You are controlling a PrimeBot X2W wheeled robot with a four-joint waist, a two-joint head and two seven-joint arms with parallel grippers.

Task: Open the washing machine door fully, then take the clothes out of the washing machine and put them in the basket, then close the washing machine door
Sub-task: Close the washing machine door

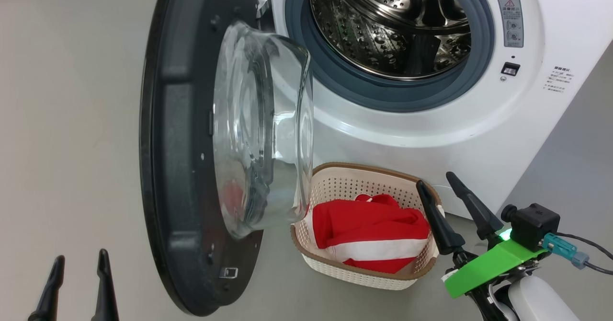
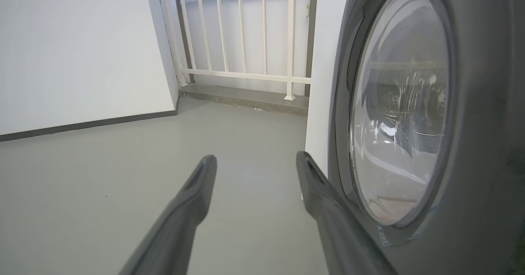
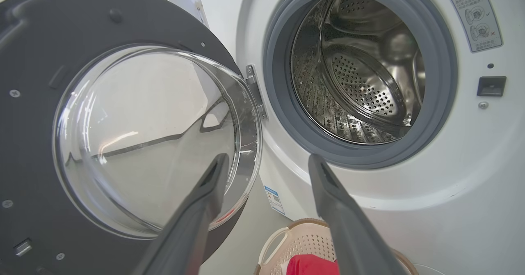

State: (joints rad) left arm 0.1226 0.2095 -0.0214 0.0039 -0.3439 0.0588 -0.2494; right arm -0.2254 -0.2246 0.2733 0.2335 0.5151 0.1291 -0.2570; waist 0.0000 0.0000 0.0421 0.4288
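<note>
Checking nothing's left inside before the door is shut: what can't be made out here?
- Drum floor nearest the front: head view, behind the gasket lip.
- Basket left end: head view, partly behind the door glass.
- Clothes: right wrist view, cut by bottom edge.
- Warning sticker print: too small.

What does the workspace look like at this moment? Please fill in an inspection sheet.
Surface: smooth grey floor.
Job's things: washing machine door swung open; the washing machine drum shows no clothes in its visible part; red-and-white clothes lie in the basket on the floor below the opening.
Clutter: nothing seen.
Claws: left claw open, near the door's outer face, holding nothing; right claw open, by the basket's right end, holding nothing.
Cables: teal cable connector with dark leads at the right wrist.
Surroundings: white wall, white railing.
</note>
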